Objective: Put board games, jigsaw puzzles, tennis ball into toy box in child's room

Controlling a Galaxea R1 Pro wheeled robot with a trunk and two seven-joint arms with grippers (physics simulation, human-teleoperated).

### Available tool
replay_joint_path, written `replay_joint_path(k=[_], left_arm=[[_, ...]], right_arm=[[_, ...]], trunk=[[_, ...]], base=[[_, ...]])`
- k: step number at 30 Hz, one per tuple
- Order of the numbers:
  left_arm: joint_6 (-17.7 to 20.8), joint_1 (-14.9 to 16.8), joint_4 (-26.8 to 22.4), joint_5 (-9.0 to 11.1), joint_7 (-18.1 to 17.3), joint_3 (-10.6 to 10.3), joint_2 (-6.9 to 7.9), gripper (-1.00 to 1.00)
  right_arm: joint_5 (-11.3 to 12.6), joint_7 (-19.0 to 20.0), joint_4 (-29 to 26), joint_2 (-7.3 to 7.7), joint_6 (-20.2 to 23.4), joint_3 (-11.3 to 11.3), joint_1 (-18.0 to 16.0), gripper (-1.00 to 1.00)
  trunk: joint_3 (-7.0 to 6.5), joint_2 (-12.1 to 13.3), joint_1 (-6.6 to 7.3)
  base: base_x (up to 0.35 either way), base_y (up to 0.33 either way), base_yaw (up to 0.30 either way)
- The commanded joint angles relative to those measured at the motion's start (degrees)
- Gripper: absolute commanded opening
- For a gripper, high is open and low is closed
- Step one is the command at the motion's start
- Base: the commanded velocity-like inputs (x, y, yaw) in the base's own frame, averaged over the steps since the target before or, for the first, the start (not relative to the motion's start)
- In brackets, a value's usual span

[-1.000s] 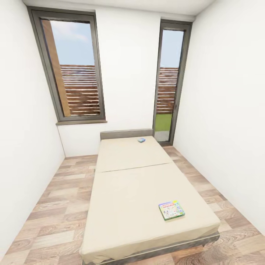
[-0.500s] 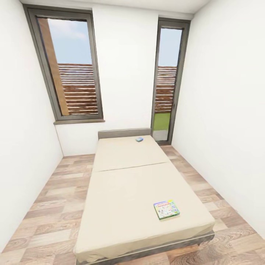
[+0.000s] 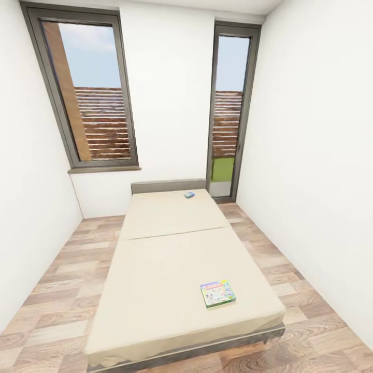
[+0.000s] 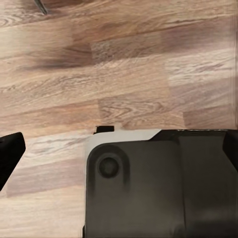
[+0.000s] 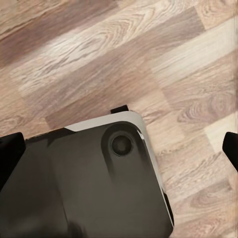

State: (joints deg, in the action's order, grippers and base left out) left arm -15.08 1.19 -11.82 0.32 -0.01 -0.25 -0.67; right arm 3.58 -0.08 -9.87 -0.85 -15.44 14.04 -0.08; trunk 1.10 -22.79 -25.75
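Observation:
The bed (image 3: 171, 259) with its beige mattress lies ahead in the child's room. A green-edged board game (image 3: 217, 293) lies flat near the bed's foot on the right side. A small blue board game (image 3: 189, 195) rests by the grey headboard (image 3: 168, 185). In the wrist views my left gripper (image 4: 119, 153) and right gripper (image 5: 119, 148) hang open and empty over the plank floor and my dark base (image 5: 84, 183). The table, toy box, jigsaw puzzles and tennis ball are out of view.
White walls close in on both sides of the bed, with strips of wood floor (image 3: 57, 280) between. Two tall dark-framed windows (image 3: 90, 93) stand in the far wall.
The whole head view has shifted, so the bed and both games sit further left in the picture. Nothing on the bed has moved.

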Motion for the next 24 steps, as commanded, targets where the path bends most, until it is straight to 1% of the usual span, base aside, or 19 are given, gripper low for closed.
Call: replay_joint_path(k=[1, 9, 12, 24], left_arm=[[-0.2, 0.0, 0.0, 0.0, 0.0, 0.0, 0.01, 1.00], [-0.2, 0.0, 0.0, 0.0, 0.0, 0.0, 0.01, 1.00], [-0.3, 0.0, 0.0, 0.0, 0.0, 0.0, 0.04, 1.00], [-0.3, 0.0, 0.0, 0.0, 0.0, -0.1, 0.01, 1.00]], right_arm=[[0.4, 0.0, 0.0, -0.02, -0.1, 0.0, 0.0, 1.00], [0.3, 0.0, 0.0, -0.02, 0.1, 0.0, 0.0, 1.00], [0.3, 0.0, 0.0, -0.02, 0.1, 0.0, 0.0, 1.00], [0.3, 0.0, 0.0, -0.02, 0.1, -0.1, 0.0, 1.00]], trunk=[[0.17, -0.1, -0.04], [0.57, -0.1, -0.04], [0.73, -0.1, -0.04], [1.72, -0.1, -0.04]], base=[[0.000, -0.305, 0.000], [0.000, -0.304, 0.000], [0.000, -0.231, 0.000], [0.000, -0.051, 0.000]])
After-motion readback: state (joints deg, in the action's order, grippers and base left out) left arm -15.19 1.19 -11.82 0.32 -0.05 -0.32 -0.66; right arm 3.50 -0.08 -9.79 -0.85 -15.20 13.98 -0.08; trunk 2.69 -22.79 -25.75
